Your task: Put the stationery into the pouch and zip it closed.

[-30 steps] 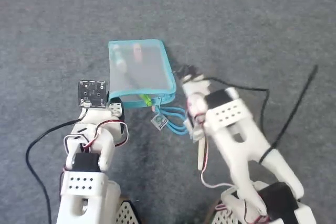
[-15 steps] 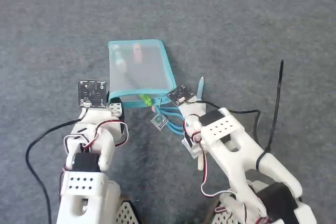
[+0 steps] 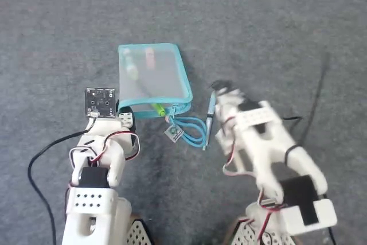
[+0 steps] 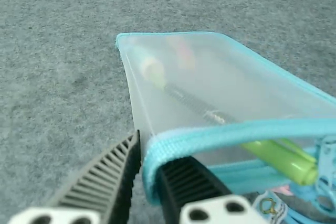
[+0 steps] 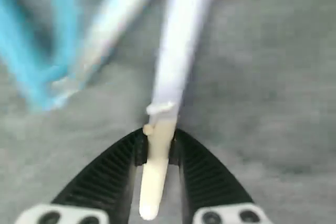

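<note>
Pouch: we see a translucent plastic pouch with turquoise zip trim (image 3: pixel 153 78) held tilted over the grey table (image 3: pixel 275 38), its mouth open toward the arms; the left end effector (image 4: pixel 147 148) pinches its near corner.
Contents: a pale-green-capped pen (image 4: pixel 152 72) and something pink, blurred through the wall.
Marker: a lime-green marker (image 3: pixel 159 108) pokes out of the mouth.
Cord: a blue looped cord (image 3: pixel 194 130) lies just beside the mouth.
Pen: a slim whitish pen (image 3: pixel 210 113), near the cord, is clamped at one end by the right end effector (image 5: pixel 157 132).

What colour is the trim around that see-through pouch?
The pouch trim is turquoise; clearest in the left wrist view.
</note>
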You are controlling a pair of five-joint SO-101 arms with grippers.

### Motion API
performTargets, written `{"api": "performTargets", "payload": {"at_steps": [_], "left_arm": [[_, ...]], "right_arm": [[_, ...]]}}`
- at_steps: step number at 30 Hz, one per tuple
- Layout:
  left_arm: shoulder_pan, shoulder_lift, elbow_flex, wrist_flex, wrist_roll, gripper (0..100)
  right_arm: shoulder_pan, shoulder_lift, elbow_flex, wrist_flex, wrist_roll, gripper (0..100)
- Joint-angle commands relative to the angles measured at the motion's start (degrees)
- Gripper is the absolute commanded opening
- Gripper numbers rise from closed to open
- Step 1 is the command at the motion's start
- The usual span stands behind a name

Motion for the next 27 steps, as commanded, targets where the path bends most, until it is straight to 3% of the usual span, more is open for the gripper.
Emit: {"api": "performTargets", "payload": {"at_steps": [1,8,15,27], "left_arm": [[0.1,-0.3,-1.7,-1.1,-0.4,1],[0.2,-0.3,-1.7,-1.2,-0.4,1],[0.2,-0.3,-1.7,-1.2,-0.4,1],[0.2,-0.3,-1.7,-1.1,-0.4,1]], "right_arm": [[8.5,0.2,-9.1,0.6,4.0,1.9],[10.6,0.2,-15.1,2.4,4.5,2.8],[9.8,0.2,-12.9,2.4,4.2,23.9],[9.8,4.4,-8.1,-1.0,4.6,22.3]]}}
